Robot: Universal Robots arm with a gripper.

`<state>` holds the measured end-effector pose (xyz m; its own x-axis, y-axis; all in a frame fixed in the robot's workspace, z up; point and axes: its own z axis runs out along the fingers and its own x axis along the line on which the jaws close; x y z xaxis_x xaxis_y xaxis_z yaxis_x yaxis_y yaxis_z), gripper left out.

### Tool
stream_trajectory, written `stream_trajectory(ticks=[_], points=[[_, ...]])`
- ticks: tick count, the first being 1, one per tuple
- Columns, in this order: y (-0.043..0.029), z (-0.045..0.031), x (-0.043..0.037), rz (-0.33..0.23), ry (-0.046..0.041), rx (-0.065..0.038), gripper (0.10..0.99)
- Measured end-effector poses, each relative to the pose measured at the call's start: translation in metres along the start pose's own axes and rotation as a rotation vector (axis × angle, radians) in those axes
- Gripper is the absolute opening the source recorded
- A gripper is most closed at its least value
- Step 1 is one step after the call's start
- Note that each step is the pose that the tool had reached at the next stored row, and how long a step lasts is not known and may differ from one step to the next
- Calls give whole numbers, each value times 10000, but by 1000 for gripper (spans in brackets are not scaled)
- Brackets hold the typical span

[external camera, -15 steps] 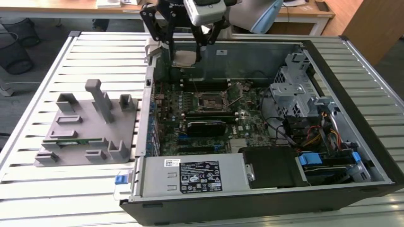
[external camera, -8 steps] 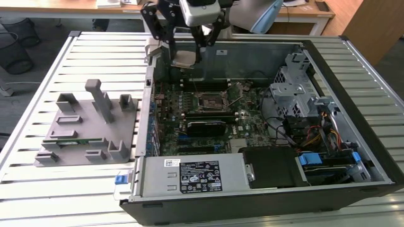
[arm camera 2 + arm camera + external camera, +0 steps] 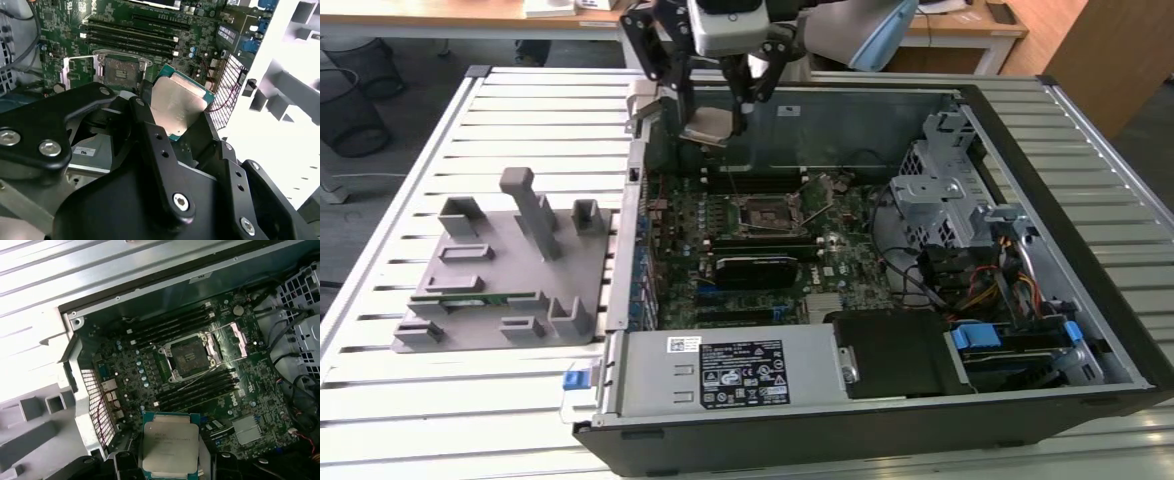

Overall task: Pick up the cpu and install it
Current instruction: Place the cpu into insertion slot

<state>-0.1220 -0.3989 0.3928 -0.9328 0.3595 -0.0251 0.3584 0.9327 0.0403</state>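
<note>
Gripper (image 3: 715, 118) grasps cpu (image 3: 711, 128), partly hiding its edges.

Nothing legible: tiny print on the power supply label (image 3: 744, 374), faint etching atop the cpu (image 3: 170, 447), both too small to read.

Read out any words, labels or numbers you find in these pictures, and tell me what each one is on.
Nothing can be quoted; every text is too small to read.
The cpu, held in the gripper: faint print lines on its metal top, unreadable.
The power supply label: dense print and symbols, unreadable.
The motherboard: white markings, unreadable.
</note>
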Motion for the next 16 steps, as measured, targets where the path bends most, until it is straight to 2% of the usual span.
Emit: stream_trajectory(ticks=[16], points=[[1, 6, 1, 2591, -104, 65, 537]])
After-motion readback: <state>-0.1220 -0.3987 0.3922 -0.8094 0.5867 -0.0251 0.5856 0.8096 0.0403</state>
